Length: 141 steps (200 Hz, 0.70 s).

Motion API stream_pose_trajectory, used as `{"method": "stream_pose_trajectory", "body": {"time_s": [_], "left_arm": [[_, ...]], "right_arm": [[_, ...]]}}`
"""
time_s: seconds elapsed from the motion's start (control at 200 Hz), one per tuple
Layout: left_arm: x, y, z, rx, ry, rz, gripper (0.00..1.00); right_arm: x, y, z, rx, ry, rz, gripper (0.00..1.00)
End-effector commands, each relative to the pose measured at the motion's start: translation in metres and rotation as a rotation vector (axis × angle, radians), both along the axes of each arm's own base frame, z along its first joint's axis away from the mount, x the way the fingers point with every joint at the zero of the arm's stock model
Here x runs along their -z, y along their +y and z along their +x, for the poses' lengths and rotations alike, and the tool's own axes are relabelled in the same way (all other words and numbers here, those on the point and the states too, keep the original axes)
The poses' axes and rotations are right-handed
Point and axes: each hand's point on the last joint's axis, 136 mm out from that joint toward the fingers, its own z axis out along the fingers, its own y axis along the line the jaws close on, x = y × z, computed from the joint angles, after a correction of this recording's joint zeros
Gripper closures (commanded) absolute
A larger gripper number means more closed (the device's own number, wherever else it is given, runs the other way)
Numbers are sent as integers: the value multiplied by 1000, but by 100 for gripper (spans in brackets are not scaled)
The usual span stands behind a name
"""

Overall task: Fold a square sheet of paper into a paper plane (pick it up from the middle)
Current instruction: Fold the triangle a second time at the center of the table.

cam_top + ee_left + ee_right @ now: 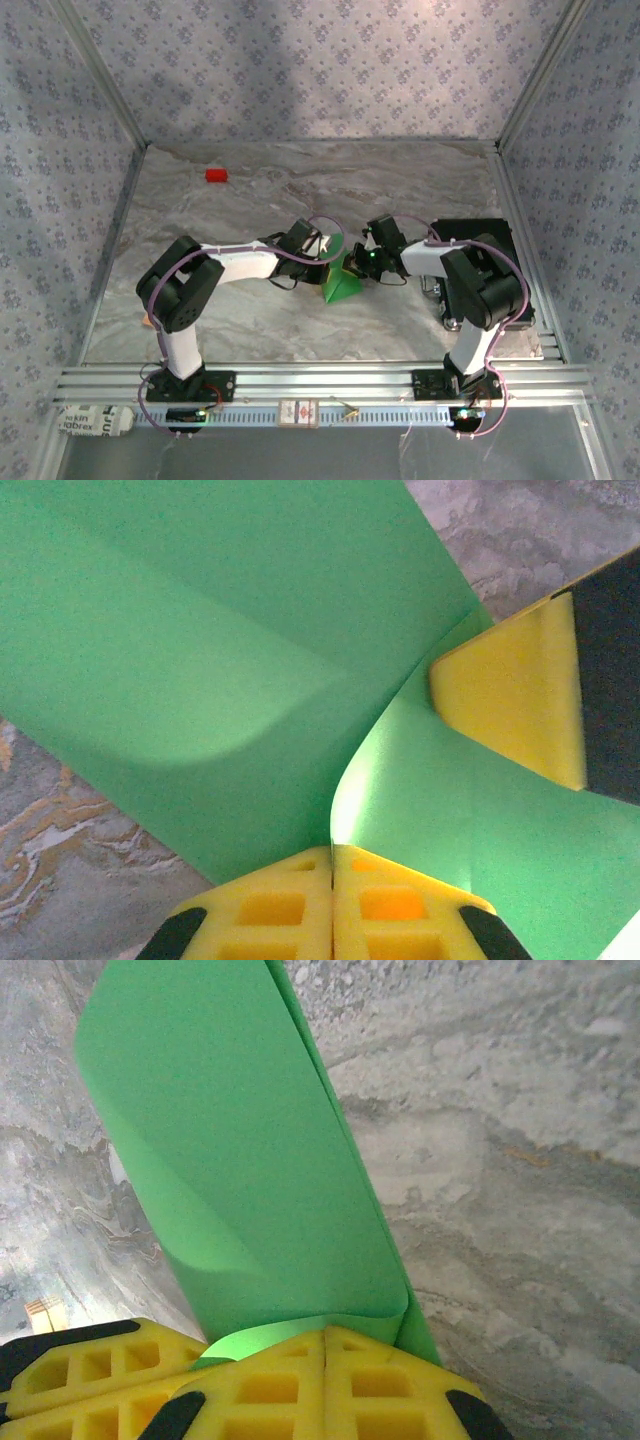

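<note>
The left gripper is pinching a raised fold of the green paper sheet between its pressed-together yellow fingers. The right gripper is pressing on a curled edge of the same sheet, its jaws likewise closed but empty. The sheet is sitting partly folded on the marble table, well apart from the red block, nearer the arm bases and to the right of that block.

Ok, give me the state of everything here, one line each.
square sheet of paper: folded over, curved, pinched by the left tool.
left tool: shut on the paper.
right tool: shut and empty, pressing on the paper.
red block: lying far left, apart from both arms.
</note>
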Motion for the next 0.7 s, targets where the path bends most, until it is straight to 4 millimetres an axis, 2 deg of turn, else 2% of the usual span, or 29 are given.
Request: {"method": "stream_pose_trajectory", "body": {"time_s": [0.0, 0.115, 0.21, 0.405, 0.59, 0.7], "left_arm": [[16, 7, -8, 20, 44, 55, 93], [16, 7, -7, 16, 44, 54, 93], [16, 6, -7, 17, 46, 51, 93], [17, 7, -8, 21, 49, 56, 93], [16, 7, -8, 22, 50, 56, 93], [16, 7, -9, 23, 51, 59, 93]], "right_arm": [[1, -11, 1, 16, 17, -4, 100], [-24, -8, 18, 25, -37, 69, 100], [-26, -8, 25, 22, -45, 77, 100], [-1, -15, 20, 47, 1, 41, 100], [28, -40, 8, 83, 52, -111, 100], [28, -46, 9, 86, 43, -126, 100]]}}
